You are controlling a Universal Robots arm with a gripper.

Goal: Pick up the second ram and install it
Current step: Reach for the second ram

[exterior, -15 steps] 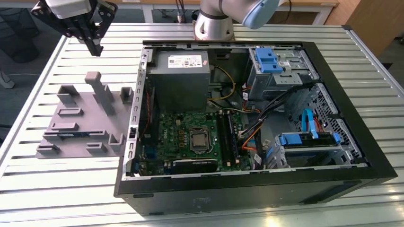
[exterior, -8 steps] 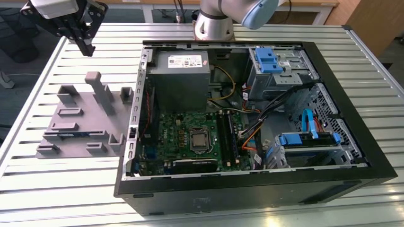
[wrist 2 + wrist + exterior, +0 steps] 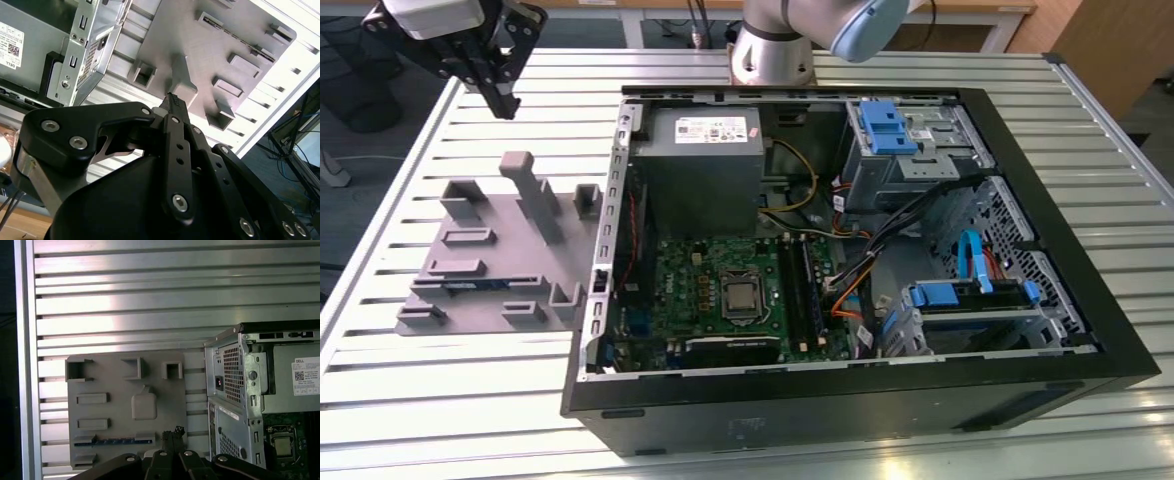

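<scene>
gripper [image 3: 504,104] fingers pressed together, empty, high over the table | second ram [image 3: 112,441] on edge in grey tray [image 3: 112,390] slot | likely light, stiff, fragile; grip long upper edge mid-length

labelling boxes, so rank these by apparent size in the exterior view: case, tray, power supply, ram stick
1. case
2. tray
3. power supply
4. ram stick, a thin strip lying in the tray
</scene>
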